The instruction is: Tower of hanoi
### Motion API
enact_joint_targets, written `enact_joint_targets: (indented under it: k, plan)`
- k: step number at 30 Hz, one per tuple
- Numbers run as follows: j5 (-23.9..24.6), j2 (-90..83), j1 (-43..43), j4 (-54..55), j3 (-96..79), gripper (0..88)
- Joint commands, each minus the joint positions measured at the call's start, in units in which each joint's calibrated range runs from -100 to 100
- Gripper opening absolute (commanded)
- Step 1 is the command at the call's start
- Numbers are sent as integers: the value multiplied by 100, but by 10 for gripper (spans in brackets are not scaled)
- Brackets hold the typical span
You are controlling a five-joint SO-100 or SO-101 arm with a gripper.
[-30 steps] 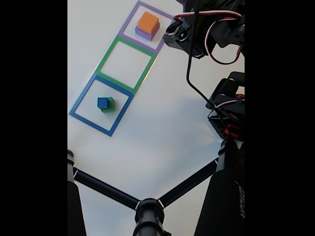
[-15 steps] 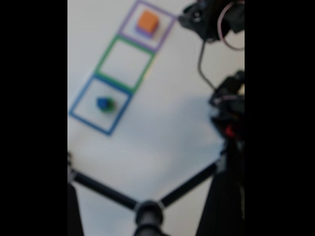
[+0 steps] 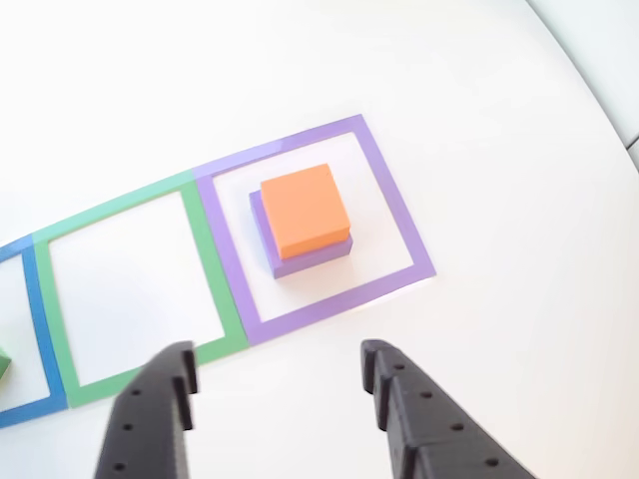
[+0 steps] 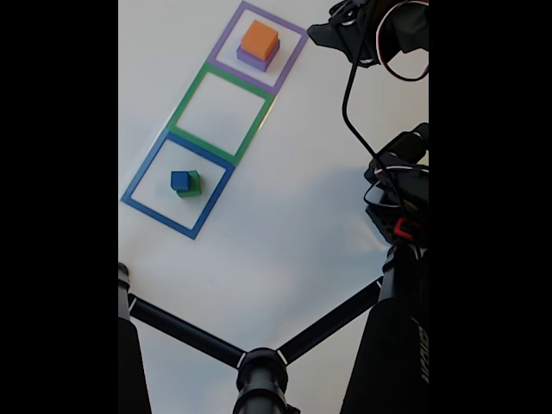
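Observation:
The tower of hanoi stands split in two. An orange block [image 4: 260, 39] sits on the wider purple block [image 4: 251, 59] inside the purple tape square. Inside the blue tape square a small blue cube [image 4: 179, 180] rests on a green block [image 4: 194, 185], slightly off-centre. In the other view the orange block [image 3: 305, 211] and purple block [image 3: 311, 261] lie just beyond my gripper [image 3: 280, 367], whose black fingers [image 3: 383, 371] stand wide apart, open and holding nothing. In the fixed view my gripper [image 4: 326, 33] hovers right of the purple tape square.
An empty green tape square [image 4: 222, 108] lies between the purple and blue ones. Black tripod legs [image 4: 259, 366] cross the bottom of the fixed view. The arm's base with cables [image 4: 398, 203] fills the right side. The table's edge [image 3: 599, 70] curves at the top right.
The gripper has moved up and slightly right in the fixed view, away from the purple square's corner. The blocks have not moved.

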State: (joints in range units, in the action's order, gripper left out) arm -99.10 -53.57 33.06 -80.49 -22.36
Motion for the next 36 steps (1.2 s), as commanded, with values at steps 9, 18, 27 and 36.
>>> enact_joint_targets:
  k: [9, 18, 27, 36]
  plan:
    - [-90, 322, 606, 5725, -4001, 394]
    - [-90, 1695, 606, 8470, -4783, 431]
    - [-90, 3197, 759, 10365, -4819, 449]
    - [-90, 4238, 845, 11547, -4855, 456]
